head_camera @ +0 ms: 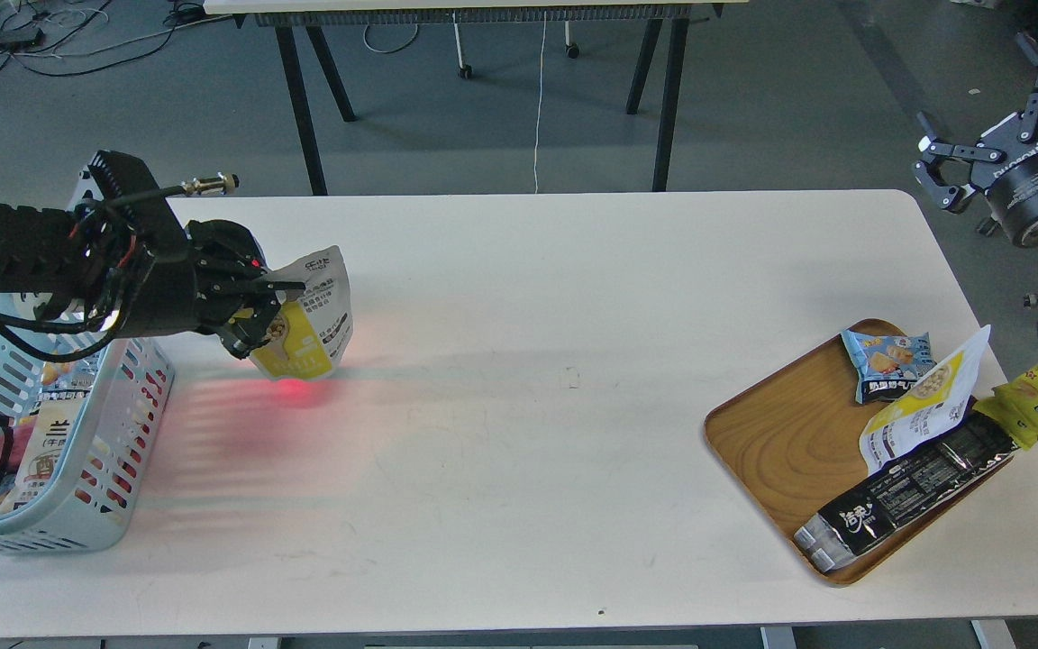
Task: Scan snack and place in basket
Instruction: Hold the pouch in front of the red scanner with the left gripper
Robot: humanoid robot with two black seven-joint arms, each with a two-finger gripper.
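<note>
My left gripper [271,306] is shut on the snack [312,320], a yellow and white pouch held upright above the table, just right of the basket. Red light glows on the table under it. The basket [100,505], pale blue with slotted sides, stands at the table's left edge with several packets inside. My right gripper [992,117] is open and empty, raised off the table's far right corner. A second yellow and white pouch [924,406] leans on the tray.
A rectangular wooden tray [780,442] at the right front holds a small blue packet [888,361] and a long black packet [906,491]. A yellow packet [1024,410] lies by the tray's right rim. Another table's legs [303,99] stand behind.
</note>
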